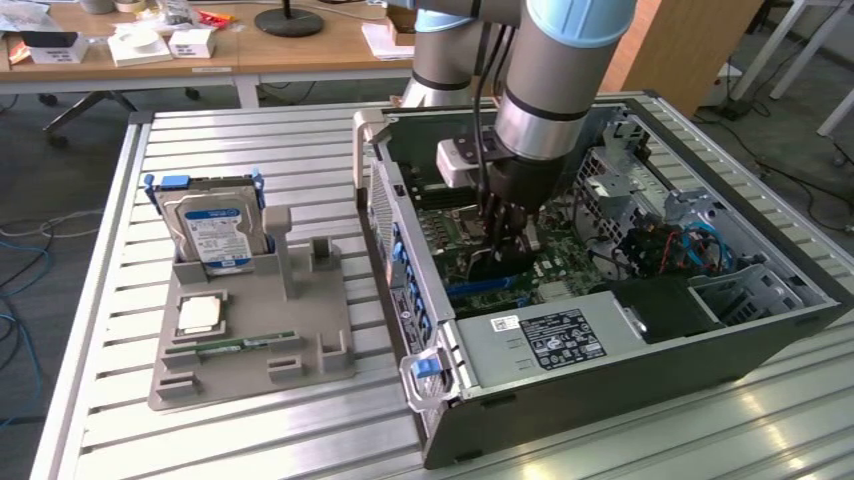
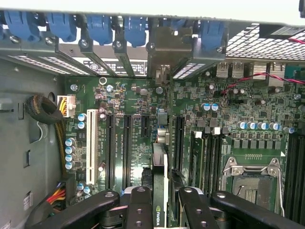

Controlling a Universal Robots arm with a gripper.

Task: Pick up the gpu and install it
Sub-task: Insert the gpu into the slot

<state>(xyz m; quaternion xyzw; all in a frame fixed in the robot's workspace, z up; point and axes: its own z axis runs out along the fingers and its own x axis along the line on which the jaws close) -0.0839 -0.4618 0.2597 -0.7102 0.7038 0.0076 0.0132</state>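
I've got the pincer (image 2: 161, 198) partly closed on the gpu (image 2: 159, 160), held edge-on between its fingers down inside the computer case (image 1: 667, 350), the card's long axis lying parallel to the motherboard (image 2: 224, 109) slots just beneath the fingertips.

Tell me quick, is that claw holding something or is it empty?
Gripper: closed on the gpu, holding it edge-on over the motherboard inside the computer case.
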